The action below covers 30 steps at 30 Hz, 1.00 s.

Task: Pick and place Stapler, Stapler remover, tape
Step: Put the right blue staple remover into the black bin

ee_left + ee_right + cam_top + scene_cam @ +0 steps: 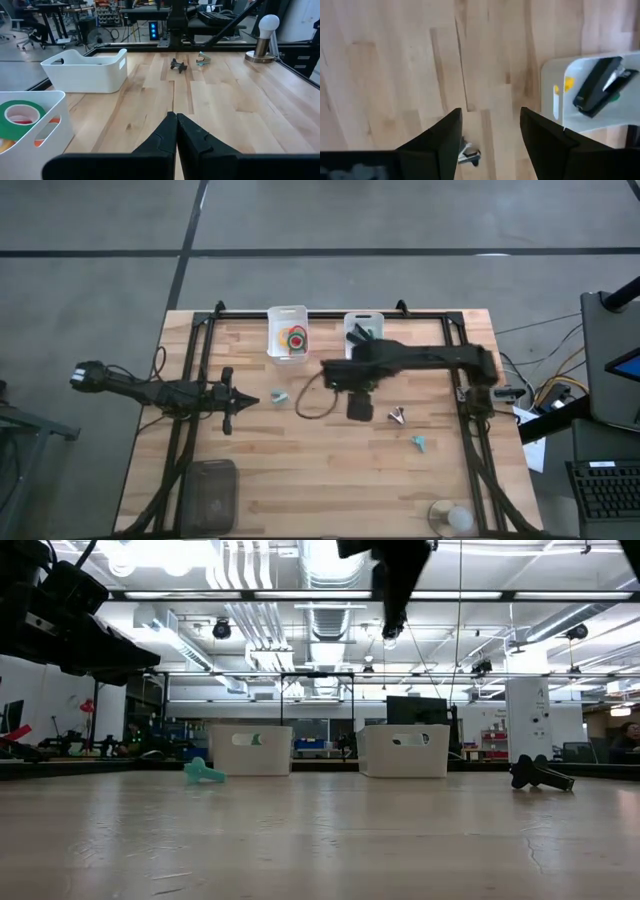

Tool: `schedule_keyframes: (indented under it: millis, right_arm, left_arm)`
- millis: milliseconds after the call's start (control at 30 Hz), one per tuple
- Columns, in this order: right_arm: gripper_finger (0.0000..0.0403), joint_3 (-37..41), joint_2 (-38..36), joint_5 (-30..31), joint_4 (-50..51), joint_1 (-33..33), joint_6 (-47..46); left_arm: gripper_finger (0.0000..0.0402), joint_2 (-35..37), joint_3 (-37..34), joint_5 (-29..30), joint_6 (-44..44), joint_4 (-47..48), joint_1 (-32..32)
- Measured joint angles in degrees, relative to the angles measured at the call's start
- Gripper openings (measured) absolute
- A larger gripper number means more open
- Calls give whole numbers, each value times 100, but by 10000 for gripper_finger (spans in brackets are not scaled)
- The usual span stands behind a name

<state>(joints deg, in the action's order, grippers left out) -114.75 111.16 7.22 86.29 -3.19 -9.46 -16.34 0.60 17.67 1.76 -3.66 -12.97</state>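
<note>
The black stapler lies in the right white bin. Tape rolls sit in the left white bin; the green roll shows in the left wrist view. A teal staple remover, a grey one and another teal one lie on the table. My right gripper hangs open above the bare wood just near of the stapler's bin, high over the table, with the grey remover below it. My left gripper is shut and waits at the table's left.
A dark cable loop sticks out from the right arm's wrist. A grey pad sits at the near left. A white ball lamp stands at the near right corner. A black frame borders the table.
</note>
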Motion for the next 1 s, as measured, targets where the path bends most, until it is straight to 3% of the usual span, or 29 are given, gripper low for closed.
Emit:
schedule_keyframes:
  millis: [200, 567, 867, 1000]
  right_arm:
    - [190, 1622, -1367, 208, -286, -635, -1249]
    - [186, 4845, -3613, 363, -1890, -1825, -3717]
    - [167, 6464, -4136, 253, -2249, -2545, -5679]
    - [160, 6802, -4097, 121, -2445, -2810, -5717]
  left_arm:
    - [12, -7, 0, 0, 0, 0, 0]
    - [12, -11, 2, 0, 0, 2, -1]
    - [12, -10, 1, 0, 0, 4, 0]
    - [12, -11, 1, 0, 0, 4, -1]
